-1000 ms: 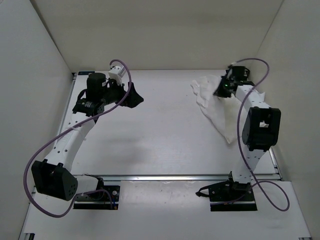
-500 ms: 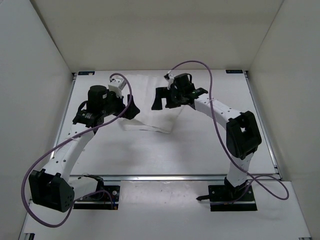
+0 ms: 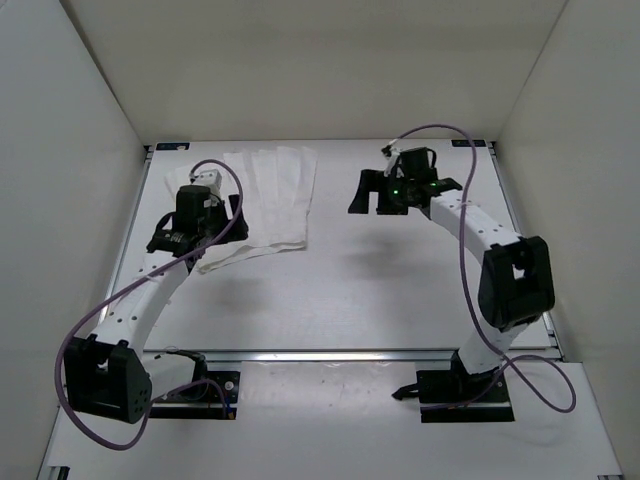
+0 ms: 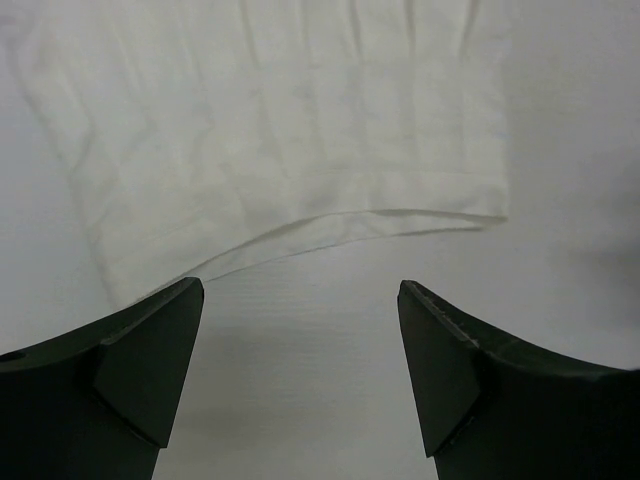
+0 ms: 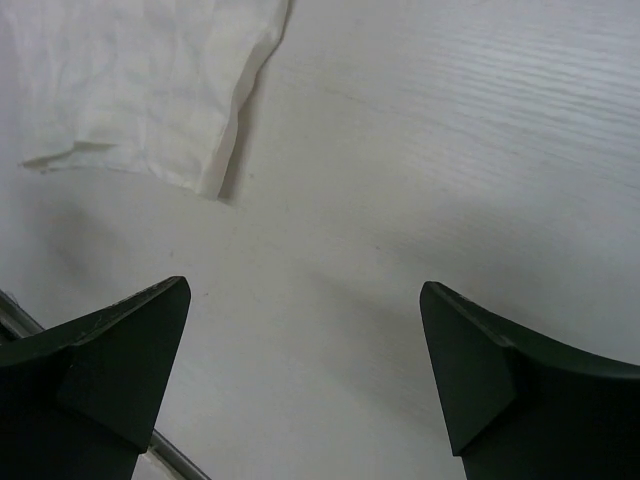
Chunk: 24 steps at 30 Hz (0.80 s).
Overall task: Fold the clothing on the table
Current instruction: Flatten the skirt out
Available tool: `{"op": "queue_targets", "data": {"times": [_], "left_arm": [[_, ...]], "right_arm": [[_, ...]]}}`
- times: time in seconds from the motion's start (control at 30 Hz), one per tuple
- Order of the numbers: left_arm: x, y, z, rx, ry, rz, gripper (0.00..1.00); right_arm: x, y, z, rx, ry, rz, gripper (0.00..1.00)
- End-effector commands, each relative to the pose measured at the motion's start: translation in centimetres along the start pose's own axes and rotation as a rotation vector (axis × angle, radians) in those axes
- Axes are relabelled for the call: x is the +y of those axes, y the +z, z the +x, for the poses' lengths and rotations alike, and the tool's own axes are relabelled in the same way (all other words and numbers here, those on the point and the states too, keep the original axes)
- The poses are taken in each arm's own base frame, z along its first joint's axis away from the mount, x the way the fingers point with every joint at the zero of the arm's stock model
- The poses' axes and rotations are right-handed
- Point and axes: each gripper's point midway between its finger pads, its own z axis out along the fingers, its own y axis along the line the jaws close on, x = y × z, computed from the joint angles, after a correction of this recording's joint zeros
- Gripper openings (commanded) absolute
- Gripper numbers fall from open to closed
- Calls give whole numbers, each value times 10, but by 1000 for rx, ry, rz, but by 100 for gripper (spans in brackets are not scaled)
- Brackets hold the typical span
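Gaping empty, left claw (image 4: 300, 290), right claw (image 5: 305, 288), one clothing (image 3: 272, 193)

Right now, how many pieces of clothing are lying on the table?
1. The thin white creased fabric piece lies spread at the far left of the matte white table, its near-left part hidden beneath the left arm.
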Motion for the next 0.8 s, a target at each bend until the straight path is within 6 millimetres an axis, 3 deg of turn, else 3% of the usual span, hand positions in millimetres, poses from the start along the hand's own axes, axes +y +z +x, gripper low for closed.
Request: {"op": "queue_targets", "data": {"times": [0.0, 0.1, 0.23, 0.33, 0.57, 0.77], "left_arm": [[37, -6, -9, -46, -109, -210, 89], [54, -3, 6, -23, -160, -288, 89], [74, -1, 31, 12, -237, -364, 86], [77, -1, 41, 27, -257, -381, 86], [79, -1, 47, 27, -359, -384, 86], [94, -5, 55, 25, -450, -448, 92]], "right_arm": [[22, 34, 21, 115, -40, -51, 96], [35, 63, 33, 167, -53, -82, 95], [49, 86, 40, 196, -19, -125, 91], [56, 106, 27, 172, -45, -125, 92], [77, 133, 10, 181, -48, -172, 97], [78, 139, 35, 252, -22, -187, 92]]}}
